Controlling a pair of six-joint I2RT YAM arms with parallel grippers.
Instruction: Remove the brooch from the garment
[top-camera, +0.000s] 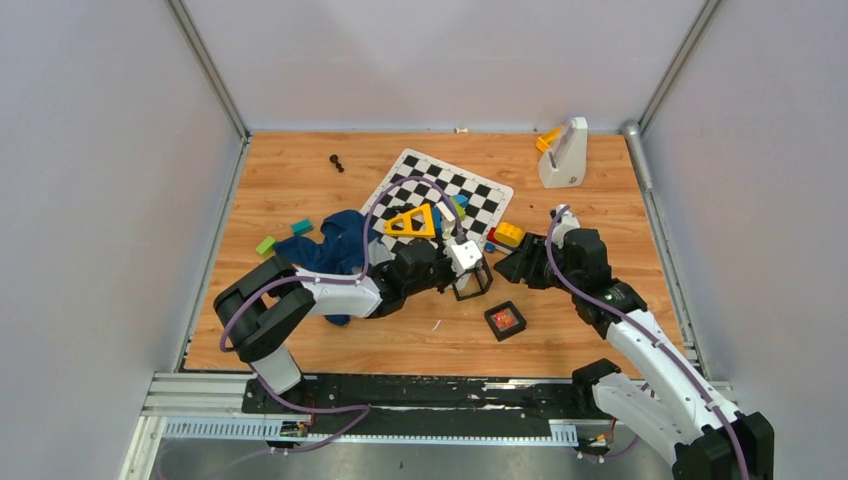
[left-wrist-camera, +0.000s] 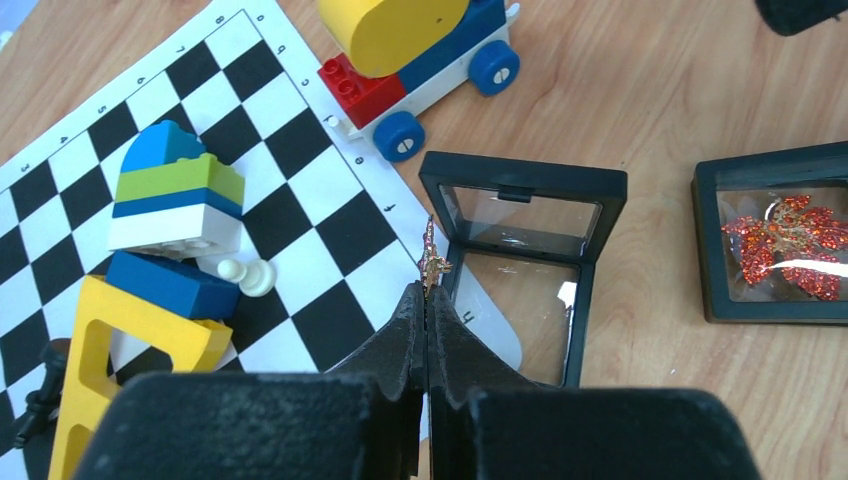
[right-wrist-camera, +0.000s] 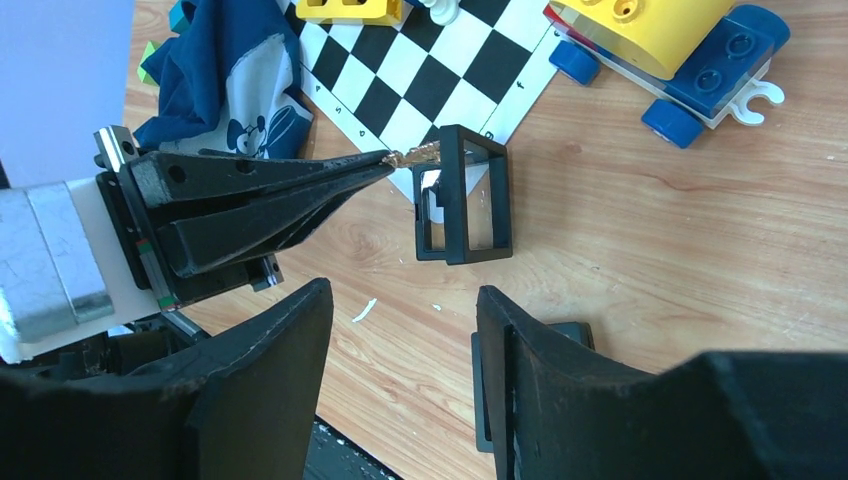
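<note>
The brooch (left-wrist-camera: 432, 262), a tiny glittery orange-gold pin, sticks out from the tips of my left gripper (left-wrist-camera: 427, 296), which is shut on it. It hangs just beside an open black display case (left-wrist-camera: 520, 180) standing on the wood. The right wrist view shows the same brooch (right-wrist-camera: 412, 156) at the left gripper (right-wrist-camera: 385, 160) tips, touching the case (right-wrist-camera: 465, 195) edge. The garment (top-camera: 335, 245), a crumpled navy shirt with a pale printed patch (right-wrist-camera: 250, 80), lies to the left behind the left arm. My right gripper (right-wrist-camera: 402, 290) hovers open over bare wood, holding nothing.
A second, closed black case (left-wrist-camera: 780, 235) with a red glittery leaf inside lies to the right. A checkered mat (top-camera: 445, 195) carries a yellow triangle block (top-camera: 412, 222), stacked bricks (left-wrist-camera: 175, 195) and a white pawn (left-wrist-camera: 245, 275). A toy block car (left-wrist-camera: 420, 60) sits nearby.
</note>
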